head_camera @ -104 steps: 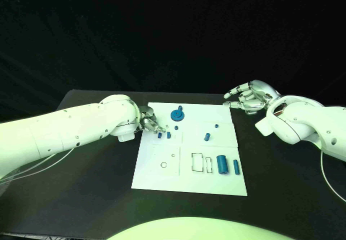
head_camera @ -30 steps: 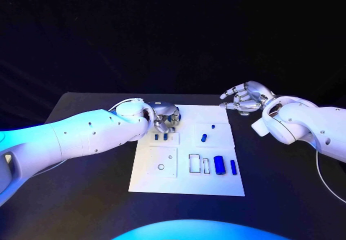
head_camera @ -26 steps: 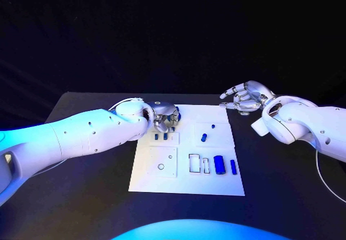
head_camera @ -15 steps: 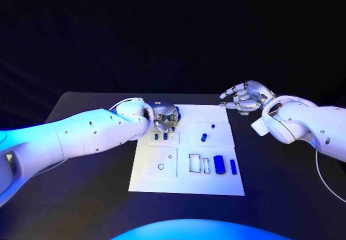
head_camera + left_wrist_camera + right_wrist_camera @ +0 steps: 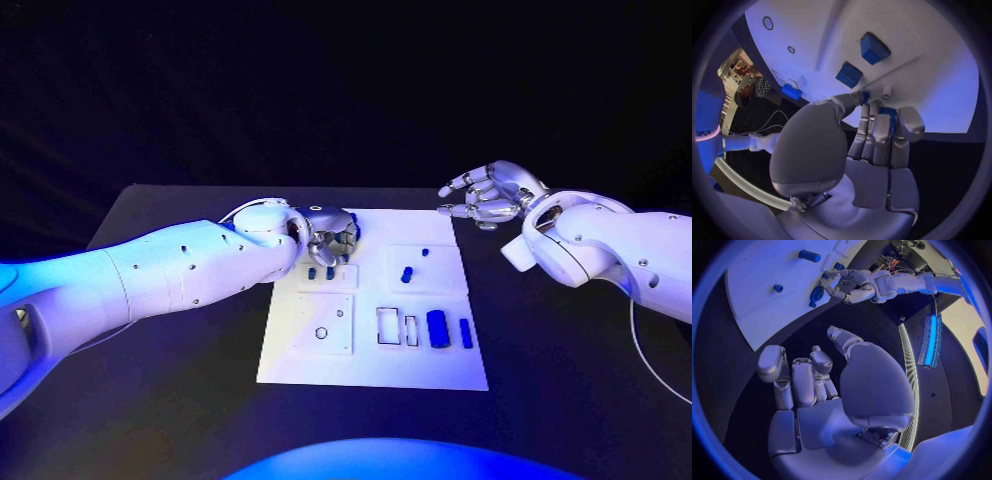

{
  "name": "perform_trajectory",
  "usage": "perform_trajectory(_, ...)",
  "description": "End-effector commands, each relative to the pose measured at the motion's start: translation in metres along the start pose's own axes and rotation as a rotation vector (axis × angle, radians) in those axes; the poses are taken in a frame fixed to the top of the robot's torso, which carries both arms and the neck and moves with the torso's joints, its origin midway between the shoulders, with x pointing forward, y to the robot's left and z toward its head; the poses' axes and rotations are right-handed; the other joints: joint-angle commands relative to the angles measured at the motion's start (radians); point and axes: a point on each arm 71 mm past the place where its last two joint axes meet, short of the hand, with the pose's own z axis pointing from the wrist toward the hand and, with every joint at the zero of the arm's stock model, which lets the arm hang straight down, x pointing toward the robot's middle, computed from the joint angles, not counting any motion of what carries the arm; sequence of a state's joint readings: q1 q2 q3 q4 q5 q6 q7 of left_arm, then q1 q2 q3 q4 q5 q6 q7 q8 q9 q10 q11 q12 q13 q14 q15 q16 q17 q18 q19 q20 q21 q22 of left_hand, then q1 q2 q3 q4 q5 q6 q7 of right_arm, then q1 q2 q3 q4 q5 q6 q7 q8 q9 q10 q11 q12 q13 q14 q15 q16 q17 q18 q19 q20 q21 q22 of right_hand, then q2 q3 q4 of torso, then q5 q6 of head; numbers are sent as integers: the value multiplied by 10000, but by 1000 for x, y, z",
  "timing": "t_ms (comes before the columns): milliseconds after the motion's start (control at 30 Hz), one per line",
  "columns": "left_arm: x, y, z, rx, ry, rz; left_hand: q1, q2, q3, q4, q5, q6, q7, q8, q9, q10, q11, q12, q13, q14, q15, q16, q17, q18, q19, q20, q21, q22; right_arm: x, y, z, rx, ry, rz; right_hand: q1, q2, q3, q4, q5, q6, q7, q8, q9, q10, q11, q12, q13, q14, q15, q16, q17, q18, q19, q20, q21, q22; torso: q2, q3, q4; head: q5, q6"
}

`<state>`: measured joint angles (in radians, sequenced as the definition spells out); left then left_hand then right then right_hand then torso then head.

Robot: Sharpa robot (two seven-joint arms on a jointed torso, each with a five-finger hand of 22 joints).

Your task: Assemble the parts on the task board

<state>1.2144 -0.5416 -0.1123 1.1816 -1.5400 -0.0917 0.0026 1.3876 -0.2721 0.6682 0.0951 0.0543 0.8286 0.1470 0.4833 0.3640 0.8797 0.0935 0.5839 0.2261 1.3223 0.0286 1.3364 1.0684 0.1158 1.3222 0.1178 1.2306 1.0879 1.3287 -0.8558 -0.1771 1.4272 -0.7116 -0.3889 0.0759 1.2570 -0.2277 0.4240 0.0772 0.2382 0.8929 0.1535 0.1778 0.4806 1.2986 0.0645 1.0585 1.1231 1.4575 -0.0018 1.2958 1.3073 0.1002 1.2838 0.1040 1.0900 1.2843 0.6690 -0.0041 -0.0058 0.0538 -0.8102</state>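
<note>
Blue parts (image 5: 437,328) lie scattered on the white task board (image 5: 375,370) in the table's (image 5: 159,400) middle, while the left hand (image 5: 330,234) curls over the round piece at the board's far left corner, whether gripping I cannot tell, and the right hand (image 5: 490,196) hovers empty, fingers apart, beyond the far right corner.

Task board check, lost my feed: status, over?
Left hand curled on the blue gear at the task board far corner. Right hand open, off the board. Two blue cylinders lying loose. Nothing in the way.
</note>
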Motion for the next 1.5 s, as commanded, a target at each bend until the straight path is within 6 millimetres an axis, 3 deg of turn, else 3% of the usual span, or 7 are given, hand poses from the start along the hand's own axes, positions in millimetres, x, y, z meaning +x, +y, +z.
perform_trajectory(33, 2, -2, 1, 130, 135, -80, 21, 123, 86, -41, -9, 129, -9, -79, -14, 121, -8, -92, -39, 35, -80, 77, 3, -108, -3, -46, 67, 35, 1, 1, 0, -148, 100, -58, 61, 11, -4, 67, 35, -76, -12, 53, -8, -17, -1, -21, 6, -46, -21, -7, 472, 126, -33, 3, -33, 5, 5, 2, 1, -16, -14)
perform_trajectory(600, 1, -1, 1, 132, -138, -150, 128, 715, 291, -620, -5, 1226, -139, -229, 131, 1496, -258, -827, -245, 590, -311, 585, 614, -240, 354, -246, 605, 758, 2, 1, 0, -138, 123, -56, 60, 13, -4, 71, 35, -69, -14, 59, -6, -6, -3, -17, 9, -36, -22, 9, 486, 123, -21, 3, -24, 10, -6, 3, 9, -48, 18)
perform_trajectory(1067, -5, 4, -6, 156, -892, -676, -43, 686, 281, -767, -7, 1346, -80, -512, 151, 1775, -206, -1421, -348, 692, -273, 642, 691, -268, 431, -221, 710, 908, 1, 1, 0, -124, 118, -64, 60, 14, -4, 74, 35, -60, -16, 65, -4, -2, -5, -20, 6, -35, -24, 6, 484, 122, -16, 2, -23, 10, -12, -10, 12, -55, 83)
perform_trajectory(1500, -19, 16, -26, -34, -1371, -1463, -122, 646, 245, -774, -7, 1399, -87, -574, 165, 1867, -210, -1554, -356, 731, -274, 665, 726, -286, 486, -224, 775, 1001, -1, -1, 0, -88, 90, -77, 60, 14, -4, 74, 35, -60, -16, 65, -4, -2, -5, -20, 6, -35, -24, 6, 484, 122, -16, 2, -23, 10, -17, 7, 48, -15, 106)
